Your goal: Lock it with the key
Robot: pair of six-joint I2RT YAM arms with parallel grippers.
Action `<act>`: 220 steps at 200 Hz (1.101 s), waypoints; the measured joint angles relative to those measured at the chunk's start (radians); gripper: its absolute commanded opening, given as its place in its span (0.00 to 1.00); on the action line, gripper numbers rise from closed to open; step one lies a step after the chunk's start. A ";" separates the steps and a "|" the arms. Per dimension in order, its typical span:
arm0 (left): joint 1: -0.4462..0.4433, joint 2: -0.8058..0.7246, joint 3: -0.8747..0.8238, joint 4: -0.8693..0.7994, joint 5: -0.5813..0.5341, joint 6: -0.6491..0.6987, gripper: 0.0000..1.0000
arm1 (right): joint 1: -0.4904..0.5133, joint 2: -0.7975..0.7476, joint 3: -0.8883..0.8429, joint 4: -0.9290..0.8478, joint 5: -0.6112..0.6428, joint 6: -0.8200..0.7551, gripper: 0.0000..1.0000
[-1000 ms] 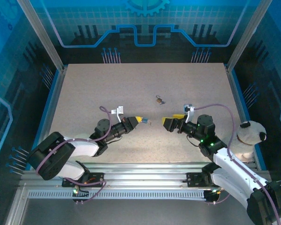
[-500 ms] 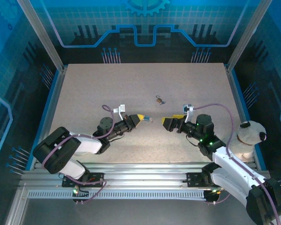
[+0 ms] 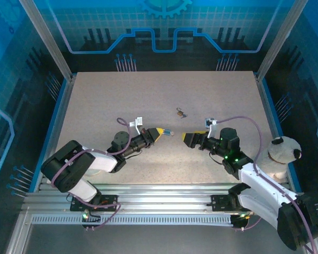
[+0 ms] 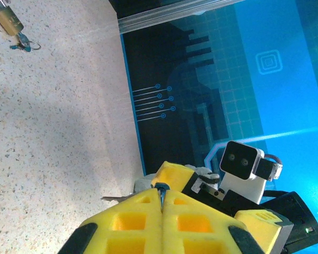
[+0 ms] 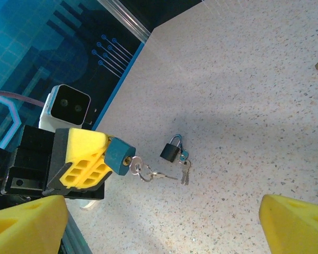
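My left gripper (image 3: 160, 132) is shut on a teal padlock (image 5: 118, 155) and holds it above the table. A silver key (image 5: 133, 164) sits in the padlock's keyhole. A ring with a second key (image 5: 169, 175) dangles from it. In the left wrist view the yellow fingers (image 4: 138, 211) press together with a sliver of the teal padlock (image 4: 162, 188) between them. My right gripper (image 3: 187, 138) faces the padlock from the right, a short gap away. Its yellow fingers (image 5: 26, 225) stand wide apart and hold nothing.
A small black padlock (image 5: 172, 150) with keys (image 5: 184, 168) lies on the table below the teal one. A brass padlock (image 3: 180, 112) with keys lies further back. A plush dog (image 3: 282, 152) sits at the table's right edge.
The left gripper has carried the teal padlock slightly, at about the same height. The right gripper has hardly moved.
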 measured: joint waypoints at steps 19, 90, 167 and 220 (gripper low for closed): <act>0.000 0.023 0.003 0.015 -0.002 -0.018 0.00 | 0.000 0.011 0.000 0.010 -0.017 0.005 0.82; 0.000 0.055 0.011 0.056 -0.002 -0.052 0.00 | -0.006 0.116 -0.001 0.111 -0.098 0.056 0.56; -0.003 0.067 0.013 0.064 0.003 -0.075 0.00 | -0.006 0.302 0.000 0.322 -0.222 0.161 0.35; -0.011 0.069 0.026 0.068 0.024 -0.076 0.00 | -0.006 0.327 0.000 0.385 -0.253 0.175 0.39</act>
